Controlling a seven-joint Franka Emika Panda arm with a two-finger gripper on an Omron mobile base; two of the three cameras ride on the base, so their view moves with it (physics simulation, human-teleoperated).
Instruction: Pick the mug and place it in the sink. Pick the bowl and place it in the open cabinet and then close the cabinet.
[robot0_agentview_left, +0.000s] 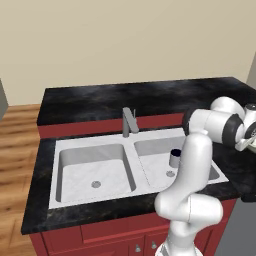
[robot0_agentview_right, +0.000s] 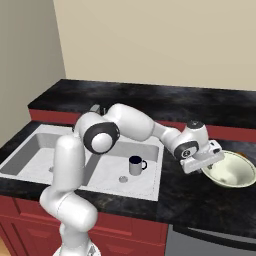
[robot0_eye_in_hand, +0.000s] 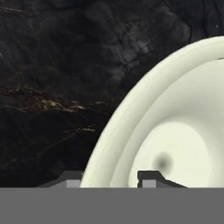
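The bowl (robot0_agentview_right: 229, 173) sat on the black counter (robot0_agentview_right: 150, 102) at the right edge of the right base view, just right of the sink (robot0_agentview_right: 30, 150), upright and mouth up. In the hand view its cream wall (robot0_eye_in_hand: 175, 131) swept up from the bottom middle to the upper right, with the dark stone behind it. My jaws (robot0_agentview_right: 212, 161) were down at the bowl's near rim, at its left edge in the right base view. One finger tip (robot0_eye_in_hand: 148, 177) rose inside the bowl and the other stood outside the wall, so the rim lay between them. That straddle was why I had come in from the side: a thin wall gives a pinch where the wide body would not. The jaws stood at a middling gap. I could not tell whether they already pressed the rim or only bracketed it, so I judged the grasp under way, not settled.

The mug (robot0_agentview_right: 135, 165) stood upright in the sink's right basin, near the round drain, handle to the right in the right base view. By that I took the first part of the task as done. In the left base view the mug (robot0_agentview_left: 175, 158) peeked out from behind my arm, below and to the right of the grey faucet (robot0_agentview_left: 129, 122).

Carrying the bowl to the cabinet and closing it remained.
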